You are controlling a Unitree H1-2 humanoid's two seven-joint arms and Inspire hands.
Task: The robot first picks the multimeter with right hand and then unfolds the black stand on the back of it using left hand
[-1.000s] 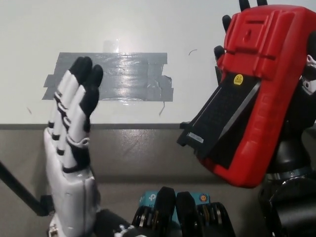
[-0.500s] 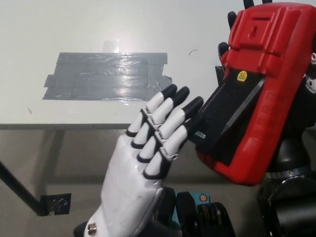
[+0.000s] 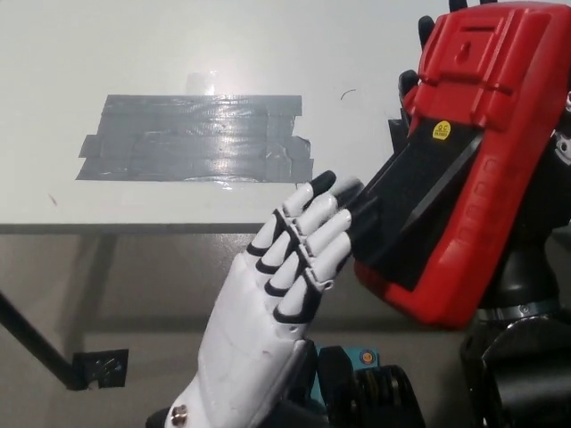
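Two hands share the work at the right of the frame. The black right hand [image 3: 415, 85], mostly hidden, has its fingers wrapped round the red multimeter [image 3: 477, 160] from behind and holds it off the bench [image 3: 268, 45], back face turned up toward the camera, probably so the black stand [image 3: 415, 209] lies open to the other hand. The stand runs down the lower part of that back face, and I cannot tell whether it has lifted off the case. The white left hand [image 3: 277, 303] reaches up from the lower middle, palm turned away, fingers [image 3: 335, 201] partly bent, close together and gripping nothing, their tips touching the stand's lower left edge. Grey tape [image 3: 192, 138] is stuck to the bench at upper left.
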